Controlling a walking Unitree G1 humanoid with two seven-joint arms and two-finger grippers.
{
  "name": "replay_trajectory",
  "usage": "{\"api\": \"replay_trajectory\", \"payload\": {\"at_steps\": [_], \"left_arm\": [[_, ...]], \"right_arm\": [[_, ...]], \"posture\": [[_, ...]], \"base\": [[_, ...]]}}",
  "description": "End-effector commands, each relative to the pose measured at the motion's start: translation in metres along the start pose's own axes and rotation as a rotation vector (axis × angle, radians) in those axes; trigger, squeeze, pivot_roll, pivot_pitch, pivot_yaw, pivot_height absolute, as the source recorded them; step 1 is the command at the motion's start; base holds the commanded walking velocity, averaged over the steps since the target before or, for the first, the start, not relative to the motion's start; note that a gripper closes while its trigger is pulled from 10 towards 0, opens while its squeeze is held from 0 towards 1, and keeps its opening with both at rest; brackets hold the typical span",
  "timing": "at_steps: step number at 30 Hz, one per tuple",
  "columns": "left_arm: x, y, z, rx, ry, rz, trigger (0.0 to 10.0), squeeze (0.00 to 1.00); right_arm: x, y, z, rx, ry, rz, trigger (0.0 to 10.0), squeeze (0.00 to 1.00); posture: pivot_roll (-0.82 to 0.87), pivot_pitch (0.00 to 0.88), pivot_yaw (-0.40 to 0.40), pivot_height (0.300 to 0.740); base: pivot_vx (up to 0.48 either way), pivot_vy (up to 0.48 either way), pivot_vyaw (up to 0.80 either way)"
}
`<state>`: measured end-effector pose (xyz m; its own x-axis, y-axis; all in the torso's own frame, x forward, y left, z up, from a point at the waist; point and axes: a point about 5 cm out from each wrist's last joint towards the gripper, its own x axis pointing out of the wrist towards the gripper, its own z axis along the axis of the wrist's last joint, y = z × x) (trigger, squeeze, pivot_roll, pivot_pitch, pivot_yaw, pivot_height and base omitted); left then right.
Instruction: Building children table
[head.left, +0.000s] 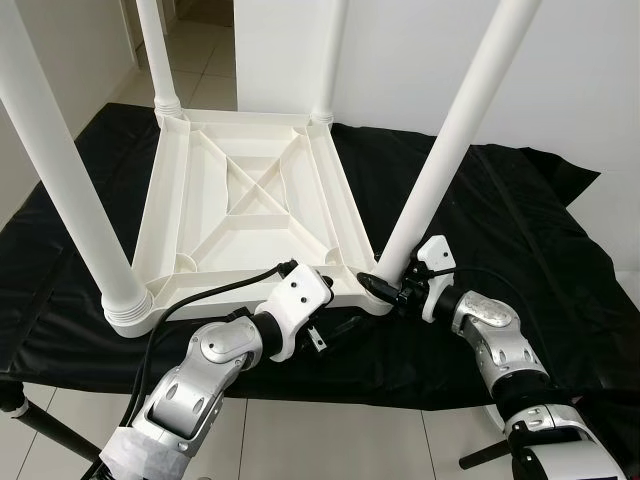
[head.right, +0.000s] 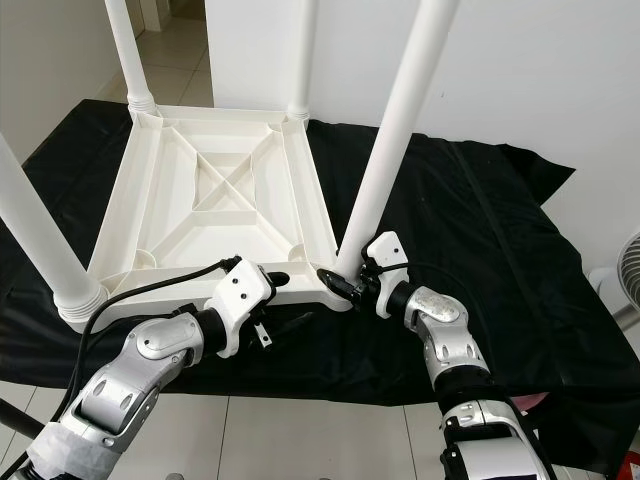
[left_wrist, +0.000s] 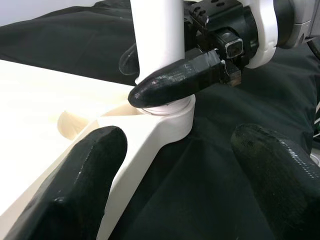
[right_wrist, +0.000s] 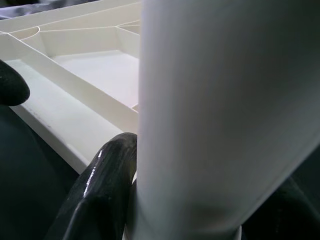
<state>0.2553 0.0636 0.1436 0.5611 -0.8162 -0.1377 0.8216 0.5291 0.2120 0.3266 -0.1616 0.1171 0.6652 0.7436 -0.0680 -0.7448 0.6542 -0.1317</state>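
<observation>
A white plastic children's table (head.left: 250, 200) lies upside down on a black cloth, all its legs pointing up. My right gripper (head.left: 382, 285) is shut on the near right leg (head.left: 440, 160) just above its socket at the table's corner; the right wrist view has that leg (right_wrist: 210, 100) pressed between the black fingers (right_wrist: 100, 190). My left gripper (left_wrist: 175, 185) is open beside the same corner, low over the cloth at the table's near edge, holding nothing. The left wrist view looks at the corner socket (left_wrist: 170, 120) with a right finger (left_wrist: 180, 80) across the leg.
The black cloth (head.left: 520, 220) covers a low platform whose front edge runs just below my arms. The near left leg (head.left: 80, 190) and two far legs (head.left: 155, 50) stand tall. White walls lie behind, tiled floor below, and a fan (head.right: 625, 270) is at the right.
</observation>
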Motion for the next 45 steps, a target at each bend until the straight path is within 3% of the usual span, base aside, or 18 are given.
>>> {"api": "replay_trajectory", "payload": {"at_steps": [1, 17, 22, 27, 34, 35, 36, 37, 42, 44, 45], "left_arm": [[0.001, -0.003, 0.001, 0.003, -0.003, -0.009, 10.0, 0.00], [0.002, -0.002, 0.000, 0.005, 0.000, -0.010, 10.0, 0.00], [0.001, -0.002, -0.001, 0.005, 0.000, -0.004, 10.0, 0.00], [0.001, -0.001, -0.001, 0.010, -0.001, -0.002, 10.0, 0.00], [0.002, -0.001, 0.000, 0.016, -0.003, 0.000, 10.0, 0.00], [0.002, -0.001, 0.000, 0.016, -0.004, -0.002, 10.0, 0.00], [0.002, -0.001, 0.000, 0.016, -0.004, -0.002, 10.0, 0.00], [0.003, -0.001, 0.000, 0.017, -0.005, -0.006, 10.0, 0.00], [0.003, -0.002, 0.000, 0.019, -0.006, -0.008, 10.0, 0.00], [0.003, -0.002, 0.000, 0.019, -0.007, -0.009, 10.0, 0.00], [0.003, -0.003, 0.000, 0.020, -0.007, -0.011, 10.0, 0.00]], "right_arm": [[-0.002, 0.005, -0.005, 0.028, -0.008, -0.022, 10.0, 0.00], [0.002, 0.029, 0.001, -0.012, -0.057, -0.315, 10.0, 0.00], [0.001, 0.042, 0.001, 0.013, -0.048, -0.537, 10.0, 0.00], [-0.002, 0.048, 0.001, 0.026, -0.042, -0.683, 10.0, 0.00], [-0.003, 0.050, 0.006, 0.042, -0.033, -0.750, 10.0, 0.00], [-0.003, 0.049, 0.006, 0.045, -0.032, -0.752, 10.0, 0.16], [-0.003, 0.049, 0.006, 0.045, -0.032, -0.752, 10.0, 0.16], [-0.004, 0.049, 0.007, 0.041, -0.032, -0.746, 10.0, 1.00], [-0.004, 0.049, 0.008, 0.034, -0.034, -0.738, 10.0, 1.00], [-0.003, 0.049, 0.009, 0.068, -0.048, -0.683, 10.0, 1.00], [-0.002, 0.046, 0.011, 0.080, -0.062, -0.592, 10.0, 1.00]], "posture": [[-0.01, 0.007, -0.093, 0.740], [-0.01, 0.004, -0.096, 0.740], [0.00, 0.000, -0.106, 0.740], [0.01, 0.000, -0.114, 0.740], [0.00, 0.000, -0.114, 0.740], [0.00, 0.000, -0.114, 0.740], [0.00, 0.000, -0.114, 0.740], [0.00, 0.000, -0.114, 0.740], [0.00, 0.000, -0.115, 0.740], [0.00, 0.000, -0.114, 0.740], [0.00, 0.000, -0.110, 0.740]], "base": [[0.000, 0.000, 0.00], [0.000, 0.000, 0.00], [0.000, 0.000, 0.00], [0.000, 0.000, 0.00], [0.000, 0.000, 0.00], [0.000, 0.000, 0.00], [0.000, 0.000, 0.00], [0.000, 0.000, 0.00], [0.000, 0.000, 0.00], [0.000, 0.000, 0.00], [0.000, 0.000, 0.00]]}}
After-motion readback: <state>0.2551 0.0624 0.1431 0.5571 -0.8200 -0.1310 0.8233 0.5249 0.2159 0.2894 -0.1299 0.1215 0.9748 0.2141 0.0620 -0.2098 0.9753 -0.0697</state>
